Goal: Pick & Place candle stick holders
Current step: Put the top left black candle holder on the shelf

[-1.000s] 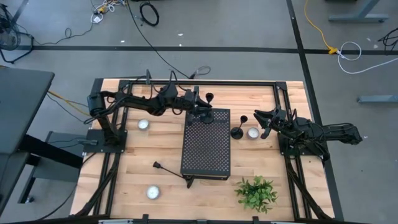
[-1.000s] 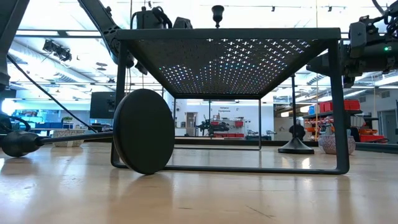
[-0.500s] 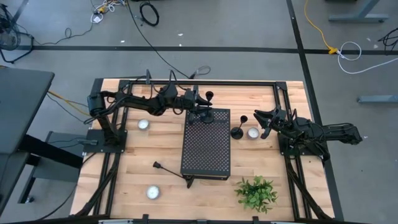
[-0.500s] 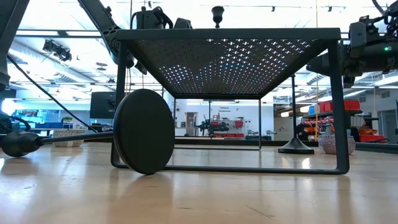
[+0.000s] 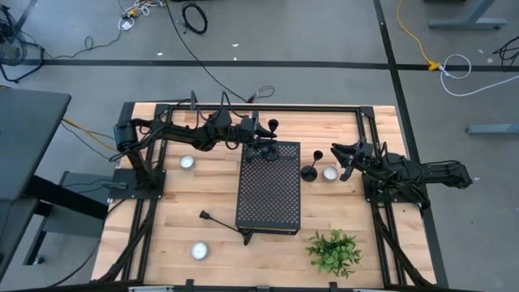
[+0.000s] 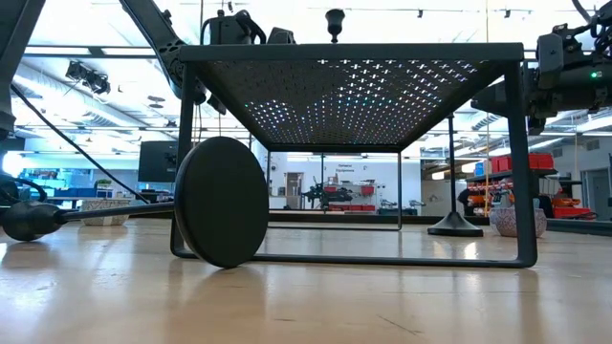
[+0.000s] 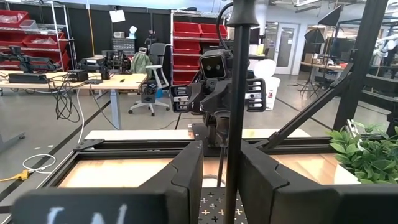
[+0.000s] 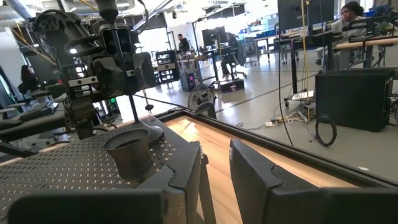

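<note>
One candle stick holder (image 5: 272, 139) stands upright, its round base (image 5: 273, 151) on the far end of the black perforated box (image 5: 268, 191). My left gripper (image 5: 263, 143) reaches level to it from the table's left; its stem (image 7: 233, 118) stands between the slightly open fingers. A second holder (image 5: 310, 169) stands on the table right of the box, its top cup (image 8: 129, 155) just before my right gripper (image 5: 340, 160), which waits open (image 8: 216, 168). A third holder (image 5: 225, 226) lies on the table by the box's near left corner, leaning on its base disc (image 6: 222, 201). My left gripper has the holder's stem (image 7: 232, 155) between its two fingers, about midway up the stem, coming level from the table's left. A gap shows between one finger (image 7: 186, 177) and the stem. The stem stands close against the other finger (image 7: 261, 183); whether they touch I cannot tell.
Small white tealights (image 5: 187, 162) sit left of the box, near the front left (image 5: 199, 251) and beside the second holder (image 5: 329, 173). A green plant (image 5: 334, 251) stands at the front right. Black frame rails (image 5: 243, 106) run round the table's edges.
</note>
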Controlling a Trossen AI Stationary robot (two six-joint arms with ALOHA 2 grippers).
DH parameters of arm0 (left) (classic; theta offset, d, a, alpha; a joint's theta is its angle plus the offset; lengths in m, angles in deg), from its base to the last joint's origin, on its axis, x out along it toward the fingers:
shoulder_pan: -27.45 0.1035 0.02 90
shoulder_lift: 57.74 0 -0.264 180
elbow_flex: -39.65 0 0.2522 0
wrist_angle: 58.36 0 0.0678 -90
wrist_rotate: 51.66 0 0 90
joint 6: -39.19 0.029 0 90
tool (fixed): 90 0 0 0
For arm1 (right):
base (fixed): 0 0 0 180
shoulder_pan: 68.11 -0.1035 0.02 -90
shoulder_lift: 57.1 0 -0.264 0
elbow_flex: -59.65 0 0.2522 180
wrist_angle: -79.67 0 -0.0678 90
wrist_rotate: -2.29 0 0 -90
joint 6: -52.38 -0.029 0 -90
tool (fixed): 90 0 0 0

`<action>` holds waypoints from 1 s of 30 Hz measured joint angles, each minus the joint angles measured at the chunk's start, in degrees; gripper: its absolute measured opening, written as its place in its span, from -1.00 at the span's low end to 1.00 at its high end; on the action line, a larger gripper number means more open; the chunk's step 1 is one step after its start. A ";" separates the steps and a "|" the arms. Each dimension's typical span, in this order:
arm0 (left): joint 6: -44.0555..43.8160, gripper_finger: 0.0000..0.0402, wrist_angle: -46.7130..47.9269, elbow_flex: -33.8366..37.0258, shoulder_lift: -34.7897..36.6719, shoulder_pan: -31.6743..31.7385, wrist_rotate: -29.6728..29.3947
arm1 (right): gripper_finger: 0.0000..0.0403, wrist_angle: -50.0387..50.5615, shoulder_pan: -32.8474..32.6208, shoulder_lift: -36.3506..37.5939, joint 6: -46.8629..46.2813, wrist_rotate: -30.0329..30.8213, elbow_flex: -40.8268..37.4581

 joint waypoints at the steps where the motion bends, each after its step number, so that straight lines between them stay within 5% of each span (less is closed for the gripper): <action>1: 0.00 -0.54 0.00 0.00 0.00 0.00 0.00 | -0.57 -0.01 0.01 -0.01 0.00 -0.01 0.00; 25: -2.95 -0.54 -0.13 -0.35 0.04 0.00 -0.52 | -0.57 -5.85 0.03 0.01 -0.08 0.86 0.00; 30: -1.45 -0.39 -0.07 -0.35 0.08 0.00 -0.48 | -0.57 -5.55 0.03 0.01 -0.24 -0.12 0.00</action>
